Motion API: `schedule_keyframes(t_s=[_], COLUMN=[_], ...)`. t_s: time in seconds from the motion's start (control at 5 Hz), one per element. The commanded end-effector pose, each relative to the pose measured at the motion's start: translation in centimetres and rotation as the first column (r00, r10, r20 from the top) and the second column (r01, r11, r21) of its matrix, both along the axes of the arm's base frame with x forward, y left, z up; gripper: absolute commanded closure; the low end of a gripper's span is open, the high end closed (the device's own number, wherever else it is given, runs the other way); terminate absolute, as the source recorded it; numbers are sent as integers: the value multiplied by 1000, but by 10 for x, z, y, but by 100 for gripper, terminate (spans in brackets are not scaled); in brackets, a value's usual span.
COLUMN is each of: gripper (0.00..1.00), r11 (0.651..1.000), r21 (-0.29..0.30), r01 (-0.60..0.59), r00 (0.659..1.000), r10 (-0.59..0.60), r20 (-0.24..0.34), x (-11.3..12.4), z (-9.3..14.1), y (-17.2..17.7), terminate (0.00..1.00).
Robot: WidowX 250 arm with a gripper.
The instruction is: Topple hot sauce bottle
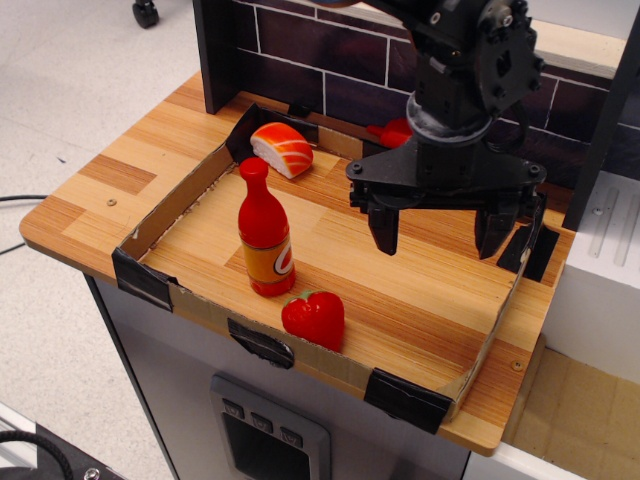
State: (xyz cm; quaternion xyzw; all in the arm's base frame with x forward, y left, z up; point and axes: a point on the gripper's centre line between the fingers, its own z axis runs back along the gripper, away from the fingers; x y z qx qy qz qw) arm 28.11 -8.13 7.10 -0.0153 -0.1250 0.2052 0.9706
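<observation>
The hot sauce bottle [265, 232] stands upright on the wooden worktop [130, 170], its long axis vertical, with the rounded cap pointing up and the base planted on the wood. Its orange-yellow label with the white oval mark faces the camera's lower right. It sits in the left half of a low cardboard fence [190, 185] held at the corners with black tape. Just beside its base, toward the front edge, lies a squat red strawberry toy [314, 319], close to the bottle; whether they touch is unclear. Behind the bottle, near the back corner, rests a salmon sushi toy [282, 148]. The end effector [441, 228] hangs to the right of the bottle, well apart from it, its 2 dark fingers [384, 228] spread wide and pointing down, holding nothing. Another red toy [392, 131] peeks out behind the arm.
</observation>
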Motion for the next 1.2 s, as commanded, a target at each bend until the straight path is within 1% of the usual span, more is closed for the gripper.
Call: schedule_keyframes(t_s=[0.0, 0.2, 0.4, 0.6, 0.8, 1.0], gripper=[0, 0, 0, 0, 0, 0], r11=[1000, 993, 985, 988, 989, 981], r21=[0, -17, -25, 0, 12, 34], r01=[0, -116, -169, -154, -145, -190], r00=[1000, 993, 985, 988, 989, 981], r10=[0, 116, 168, 154, 145, 191], r20=[0, -30, -25, -7, 4, -19], x=[0, -10, -21, -29, -33, -28], z=[0, 16, 20, 22, 23, 31], y=[0, 21, 43, 64, 81, 96], terminate=[0, 0, 0, 0, 0, 0])
